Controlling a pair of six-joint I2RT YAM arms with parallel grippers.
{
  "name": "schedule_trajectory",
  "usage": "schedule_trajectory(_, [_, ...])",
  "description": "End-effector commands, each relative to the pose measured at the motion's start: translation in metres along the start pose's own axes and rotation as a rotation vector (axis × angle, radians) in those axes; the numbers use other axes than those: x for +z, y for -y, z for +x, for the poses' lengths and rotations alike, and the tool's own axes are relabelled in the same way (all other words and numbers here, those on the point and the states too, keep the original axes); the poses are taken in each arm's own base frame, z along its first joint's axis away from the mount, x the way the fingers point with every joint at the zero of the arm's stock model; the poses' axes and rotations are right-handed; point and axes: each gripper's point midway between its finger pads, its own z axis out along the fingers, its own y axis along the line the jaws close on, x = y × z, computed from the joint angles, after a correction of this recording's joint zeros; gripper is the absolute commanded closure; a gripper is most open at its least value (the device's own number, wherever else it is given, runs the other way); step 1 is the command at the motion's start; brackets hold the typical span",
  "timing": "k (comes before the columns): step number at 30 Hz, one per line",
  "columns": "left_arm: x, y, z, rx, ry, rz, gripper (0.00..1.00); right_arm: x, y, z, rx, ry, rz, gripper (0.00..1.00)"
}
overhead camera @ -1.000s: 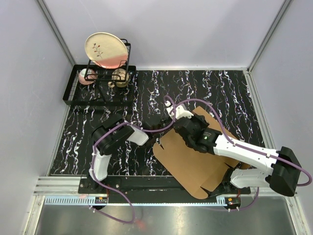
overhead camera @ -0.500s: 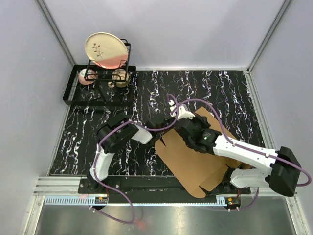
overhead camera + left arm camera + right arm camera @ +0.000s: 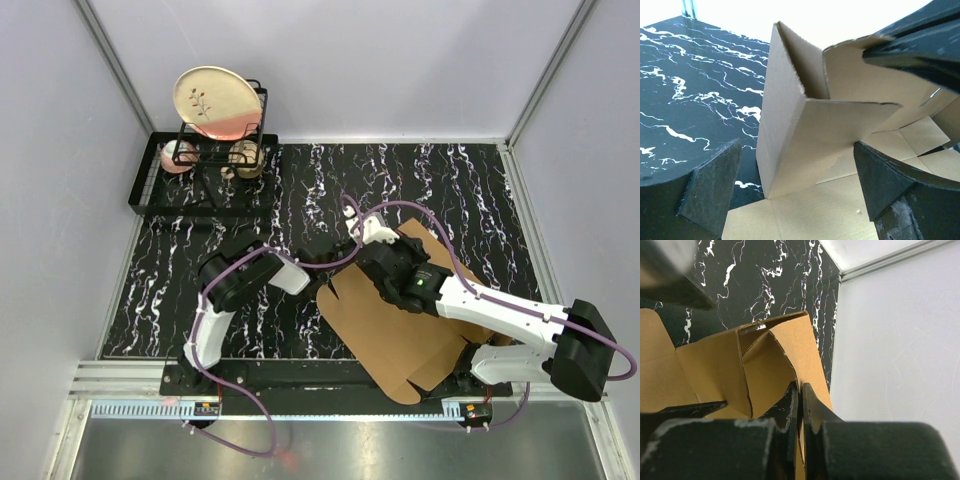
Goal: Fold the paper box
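Note:
The paper box (image 3: 385,335) is a brown die-cut cardboard sheet lying at the near right of the black marbled table, with flaps raised at its far left end. My left gripper (image 3: 322,275) is at that end and stands open. In the left wrist view its fingers (image 3: 710,192) straddle an upright folded flap of the paper box (image 3: 790,130) without touching it. My right gripper (image 3: 362,248) reaches in from the right. It is shut on the thin edge of a raised cardboard wall (image 3: 805,347), with the right gripper (image 3: 801,395) pinching it between both tips.
A black dish rack (image 3: 205,185) stands at the back left with a cream plate (image 3: 215,100) upright in it and two small cups below. Grey enclosure walls close in the table. A metal rail (image 3: 130,375) runs along the near edge.
My left arm has moved right toward the box's raised flaps and its jaws have spread wider. The right gripper has kept its pinch, with the box shifting slightly.

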Motion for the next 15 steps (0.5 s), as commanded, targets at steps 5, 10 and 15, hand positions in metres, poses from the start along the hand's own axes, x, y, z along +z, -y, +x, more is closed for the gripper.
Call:
schedule_trajectory(5, [0.034,0.006,-0.066,0.166,0.360,0.061,0.05,-0.001,-0.042,-0.002,0.112,0.014,-0.164,1.00])
schedule_trajectory(10, [0.051,-0.002,-0.065,0.136,0.392,0.061,0.12,-0.001,-0.046,-0.001,0.120,0.005,-0.182,1.00])
schedule_trajectory(15, [0.060,-0.002,-0.068,0.129,0.411,0.084,0.29,-0.002,-0.051,-0.001,0.127,0.004,-0.202,1.00])
